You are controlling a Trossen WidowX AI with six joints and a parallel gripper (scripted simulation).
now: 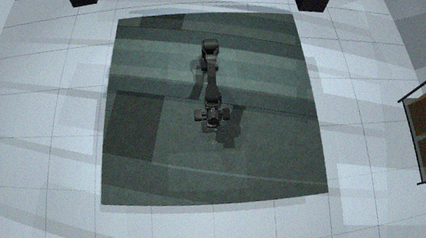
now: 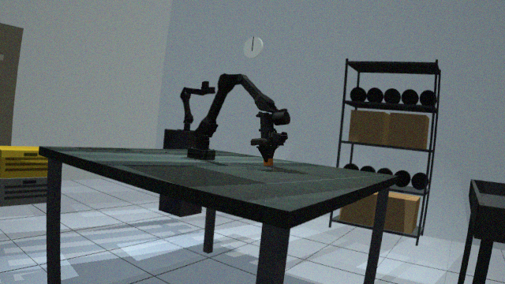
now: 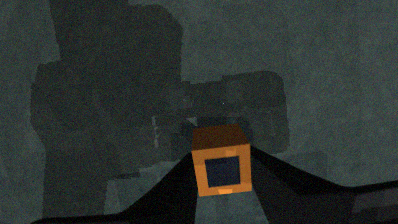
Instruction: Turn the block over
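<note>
The orange block (image 2: 268,162) (image 3: 199,172) is held between the fingertips. Its dark square mark (image 3: 223,171) is on the face turned up toward the wrist camera. In the exterior view the block appears slightly above the table (image 1: 277,160) (image 2: 158,173) (image 3: 345,50). My gripper (image 2: 268,158) (image 3: 220,155) is shut on the block, one finger on each side, and points straight down. In the top view the arm's wrist hides the block. The block's underside is hidden.
The arm's base (image 2: 201,153) stands on the table toward the back. Off the table are a second arm (image 2: 188,108) on a dark pedestal, a shelf rack (image 2: 388,148) with boxes and round black things, and a dark cart (image 2: 493,221). Shadows cross the tabletop.
</note>
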